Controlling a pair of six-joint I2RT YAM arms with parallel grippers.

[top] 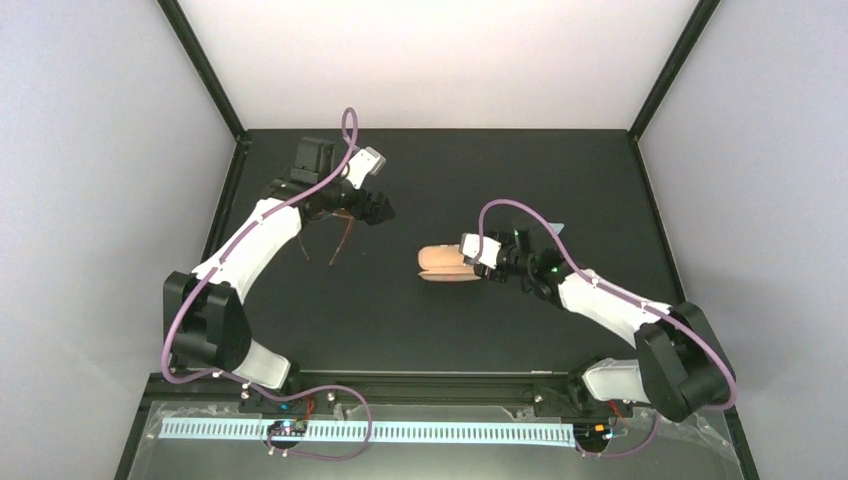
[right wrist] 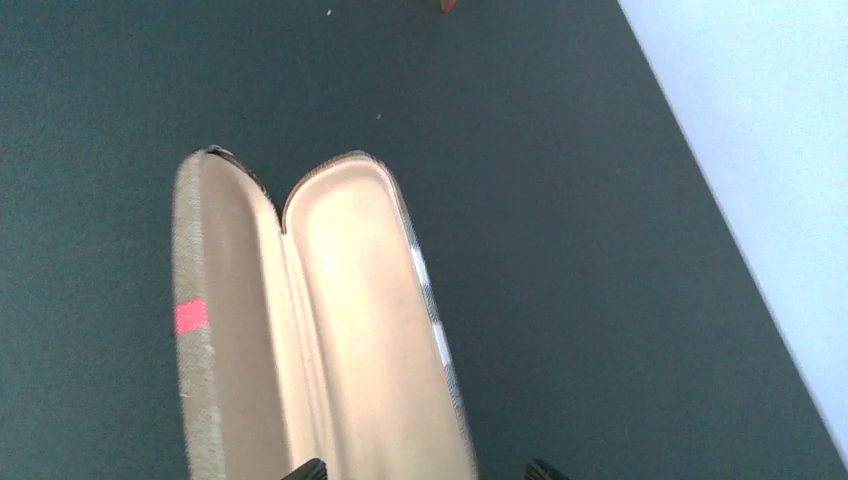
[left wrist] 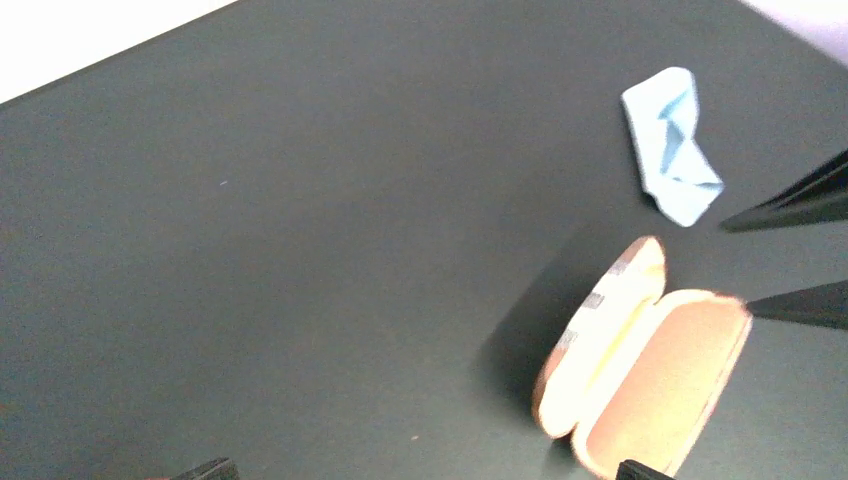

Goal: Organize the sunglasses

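Overhead view of a dark table [top: 400,330] with two arms. The sunglasses [top: 335,245] sit in the far-left part of the table, their front largely hidden beneath the left arm's wrist. Two slim reddish-brown temple arms are unfolded and run toward the near edge, drawing slightly together at the tips. The long axis of the front runs roughly left to right, as far as can be seen. Whether the pair rests flat on the surface cannot be told. The left gripper [top: 380,210] stands just right of the sunglasses, jaws wide apart and empty, facing the table's middle. At centre lies the case [top: 448,264], hinged open with its pale lining up and its long axis left to right; one half bears a small pink mark [right wrist: 190,315]. The right gripper [top: 487,268] is at the case's right end, fingertips [right wrist: 540,468] parted on either side of one half, and the wrist view shows no clamping. A light-blue cloth [left wrist: 672,145] lies beyond the case, toward the far right
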